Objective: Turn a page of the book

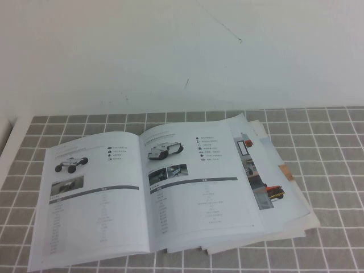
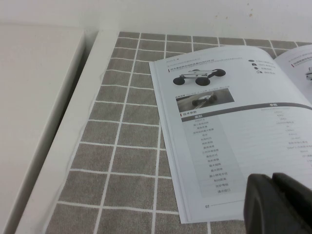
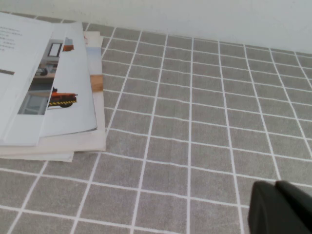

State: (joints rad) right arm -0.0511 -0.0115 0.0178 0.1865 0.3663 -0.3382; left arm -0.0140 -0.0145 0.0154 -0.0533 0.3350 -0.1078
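The book (image 1: 96, 199) lies open and flat on the grey checked cloth. Its right-hand leaf is the page (image 1: 199, 193), showing a white-black robot vehicle above a small photo and a grey header bar. The left-hand leaf shows a white four-wheeled rover over a dark photo; it also shows in the left wrist view (image 2: 224, 122). Neither gripper shows in the high view. My left gripper (image 2: 272, 179) is shut and empty, held well above the table on the near side of the book. My right gripper (image 3: 275, 185) is shut and empty over bare cloth, well to the right of the book's edge (image 3: 73, 97).
Several loose leaves (image 1: 273, 176) fan out under the page at the book's right side, one with an orange-red vehicle photo. A white ledge (image 2: 44, 112) borders the cloth on the left. A white wall stands behind the table.
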